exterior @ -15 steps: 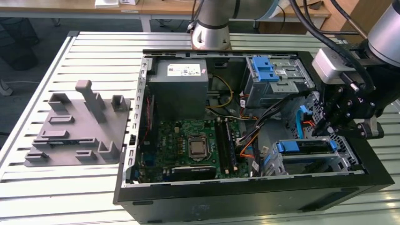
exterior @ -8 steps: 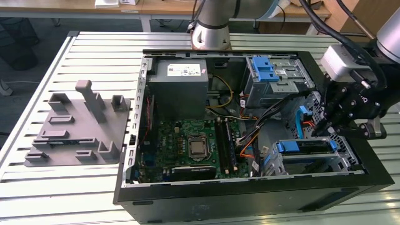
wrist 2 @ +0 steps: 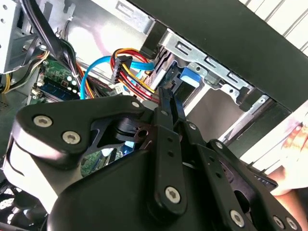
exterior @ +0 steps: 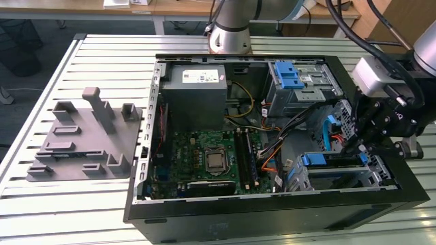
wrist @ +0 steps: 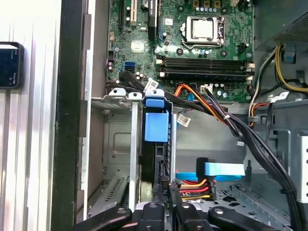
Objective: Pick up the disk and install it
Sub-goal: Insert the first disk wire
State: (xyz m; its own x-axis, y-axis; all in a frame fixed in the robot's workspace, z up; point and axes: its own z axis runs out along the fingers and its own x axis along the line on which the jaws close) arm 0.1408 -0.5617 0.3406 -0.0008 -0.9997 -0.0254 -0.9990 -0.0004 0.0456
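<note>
- Disk (wrist: 155, 144) sits on edge in the lower drive bay (wrist: 120, 159), blue bracket toward the motherboard (wrist: 192, 43) — long axis 12-to-6 in the first wrist view.
- Your gripper (wrist: 166, 192) is at its 6 o'clock end — jaws together, at the disk's rear edge.

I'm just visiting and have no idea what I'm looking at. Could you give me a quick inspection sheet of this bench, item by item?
Surface: slatted metal table carrying an open computer case.
Job's things: the disk stands edgewise in its blue bracket inside the lower drive bay.
Clutter: grey moulded fixture plate at the exterior view's left.
Grippers: pincer sits at the disk's rear edge; it is shut.
Cables: red, yellow, orange and blue leads run beside the bay.
Surroundings: wooden desks behind; dark device on the table.
</note>
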